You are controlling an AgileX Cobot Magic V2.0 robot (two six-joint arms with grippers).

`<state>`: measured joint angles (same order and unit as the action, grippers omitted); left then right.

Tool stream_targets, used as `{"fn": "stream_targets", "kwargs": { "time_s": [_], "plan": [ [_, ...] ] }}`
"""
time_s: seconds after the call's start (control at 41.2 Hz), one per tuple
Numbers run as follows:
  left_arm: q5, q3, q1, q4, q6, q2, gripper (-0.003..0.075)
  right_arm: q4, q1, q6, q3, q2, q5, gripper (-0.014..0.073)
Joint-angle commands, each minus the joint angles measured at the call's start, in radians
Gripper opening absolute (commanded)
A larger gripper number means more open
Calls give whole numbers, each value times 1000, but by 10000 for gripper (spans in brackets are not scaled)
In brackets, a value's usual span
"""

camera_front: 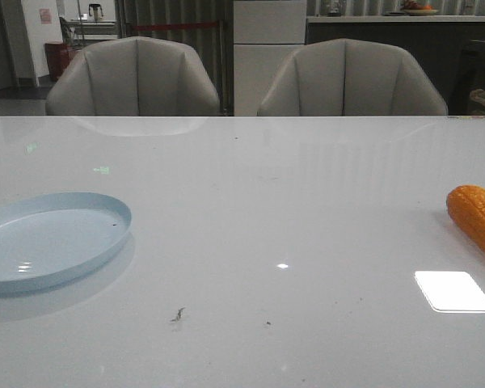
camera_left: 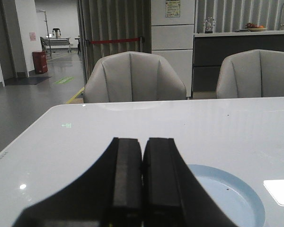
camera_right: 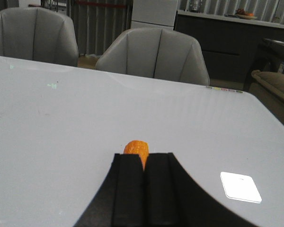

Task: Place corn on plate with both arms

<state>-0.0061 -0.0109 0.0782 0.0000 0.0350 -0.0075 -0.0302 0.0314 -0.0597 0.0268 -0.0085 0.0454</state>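
Note:
The orange corn lies on the white table at the far right, partly cut off by the edge of the front view. The pale blue plate sits at the left, empty apart from a tiny dark speck. Neither gripper shows in the front view. My left gripper is shut and empty above the table, with the plate just beside its fingers. My right gripper is shut and empty. The corn's tip shows just beyond its fingertips, and the rest of the cob is hidden behind them.
Two grey chairs stand at the table's far edge. A bright rectangular light reflection lies on the table near the corn. Small dark specks lie near the front middle.

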Motion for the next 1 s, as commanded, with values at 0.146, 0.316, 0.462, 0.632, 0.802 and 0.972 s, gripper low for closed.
{"fn": "stream_targets", "kwargs": {
  "time_s": [0.146,0.316,0.462,0.632,0.802,0.972],
  "plan": [
    [-208,-34,1,-6,-8,-17,93,-3,-4,-10,-21,-26,-243,16],
    [-263,51,1,-6,-8,-17,93,19,-1,60,-97,-26,-259,17],
    [-213,198,1,6,-8,6,94,18,-1,60,-345,28,38,17],
    [-97,380,1,6,-8,165,94,22,-1,60,-594,251,141,17],
    [-61,532,1,7,-8,370,94,22,-1,60,-697,476,141,17],
    [-61,572,1,5,-8,588,94,79,-1,60,-699,673,218,17]
  ]
}}
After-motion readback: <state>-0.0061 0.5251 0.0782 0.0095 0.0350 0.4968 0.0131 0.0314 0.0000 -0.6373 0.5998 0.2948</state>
